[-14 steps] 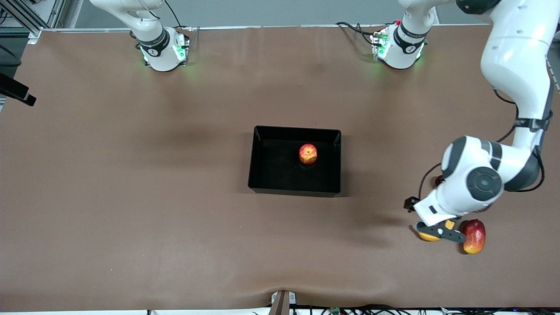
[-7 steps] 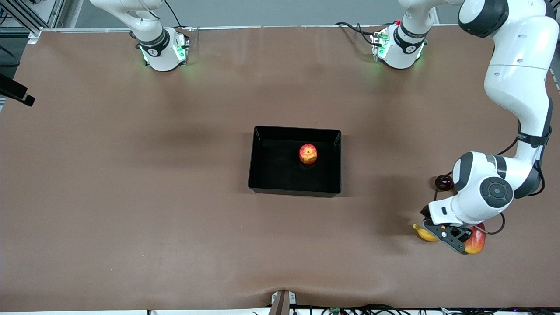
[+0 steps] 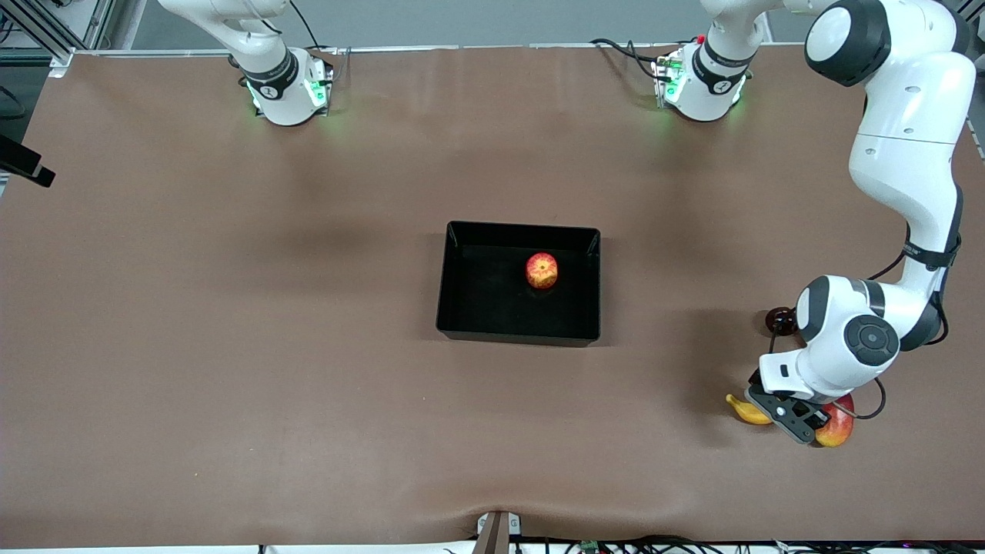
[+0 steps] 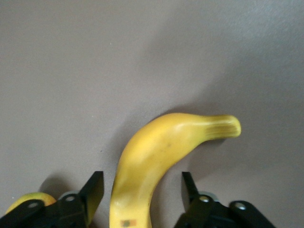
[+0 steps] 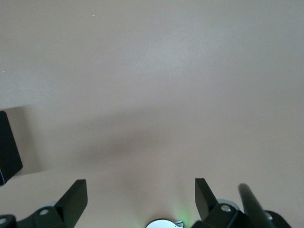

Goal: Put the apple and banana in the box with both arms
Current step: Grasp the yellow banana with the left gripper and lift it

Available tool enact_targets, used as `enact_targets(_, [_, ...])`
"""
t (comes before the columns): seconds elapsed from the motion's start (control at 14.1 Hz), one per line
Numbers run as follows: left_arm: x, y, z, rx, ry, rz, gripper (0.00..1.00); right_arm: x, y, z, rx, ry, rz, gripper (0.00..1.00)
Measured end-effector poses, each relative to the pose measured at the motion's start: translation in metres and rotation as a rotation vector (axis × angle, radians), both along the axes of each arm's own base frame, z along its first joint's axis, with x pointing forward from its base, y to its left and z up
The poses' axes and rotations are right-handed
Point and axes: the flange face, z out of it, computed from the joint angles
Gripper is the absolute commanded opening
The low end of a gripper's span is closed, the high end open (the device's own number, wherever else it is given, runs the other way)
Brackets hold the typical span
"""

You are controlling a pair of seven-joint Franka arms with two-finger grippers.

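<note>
Front view
- Box [image 3: 454, 308]: is sitting in the middle of the frame, open top facing up.
- Apple [image 3: 542, 270]: is lying inside the box, in the part nearer the bases and the left arm's end.
- Banana [image 3: 748, 412]: is lying on the table [image 3: 231, 346] low in the frame at the left arm's end, well apart from the box. Only one yellow tip is showing past the gripper.
- Left gripper [image 3: 793, 415]: is reaching down right over the banana.
- Red-yellow fruit [image 3: 839, 423]: is lying just beside the banana, partly under the left arm's wrist.
- Dark round thing [image 3: 782, 319]: is sitting higher in the frame than the banana, beside the left arm.
- Right arm: is waiting; its base and lower links are showing at the top of the frame, and its gripper's tip at the left edge.

Left wrist view
- Left gripper [image 4: 141, 185]: is straddling the banana [image 4: 156, 147] with its fingers [image 4: 95, 190] apart, a strip of table showing on each side — not clamped.
- Yellowish fruit [image 4: 26, 202]: is peeking out beside one finger.

Right wrist view
- Right gripper [image 5: 140, 190]: is hanging over bare table, fingers [image 5: 76, 194] spread wide — holding nothing.
</note>
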Motion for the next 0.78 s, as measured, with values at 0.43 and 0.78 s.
enact_targets(0.43, [0.007, -0.009, 0.018, -0.013, -0.046, 0.002, 0.00, 0.001, 0.000, -0.001, 0.000, 0.001, 0.001, 1.00])
enact_targets(0.78, [0.007, -0.069, 0.093, -0.116, -0.031, 0.117, 0.00, 0.002, 0.004, -0.002, 0.002, -0.001, 0.008, 1.00])
